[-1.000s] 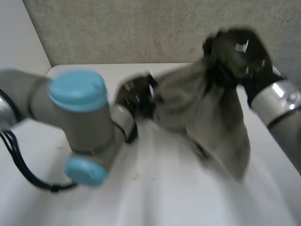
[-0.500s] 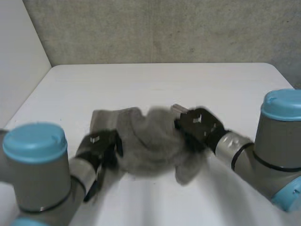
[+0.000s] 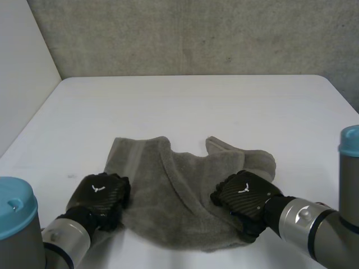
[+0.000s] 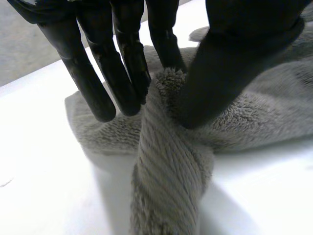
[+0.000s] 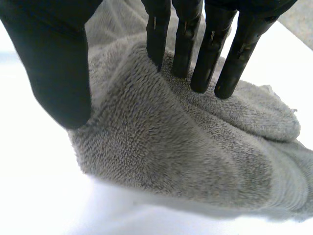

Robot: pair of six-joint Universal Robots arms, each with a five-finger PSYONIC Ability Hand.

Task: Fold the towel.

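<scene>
Now the grey towel [image 3: 179, 185] lies rumpled on the white table [image 3: 196, 106], down near the 6 o'clock edge in the head view. It is not flat. One layer lies over another in the middle, and a small flap sticks out at the towel's 1 o'clock side.

The left hand [image 3: 100, 197] sits at the towel's 8 o'clock corner. In the left wrist view, its fingers [image 4: 122, 73] and its thumb [image 4: 230, 78] squeeze a thick, bunched-up roll of the cloth between them. The roll stands up from the table, right under the palm.

The right hand [image 3: 244, 197] sits on the towel's 4 o'clock side. In the right wrist view, its fingers [image 5: 186, 44] press down on the top of a soft fold, and its thumb [image 5: 54, 68] is on the other side of that fold. So this hand pinches the towel too.

The 2 hands are well apart, with the middle of the towel between them. A grey wall [image 3: 196, 33] stands behind the table at 12 o'clock.
</scene>
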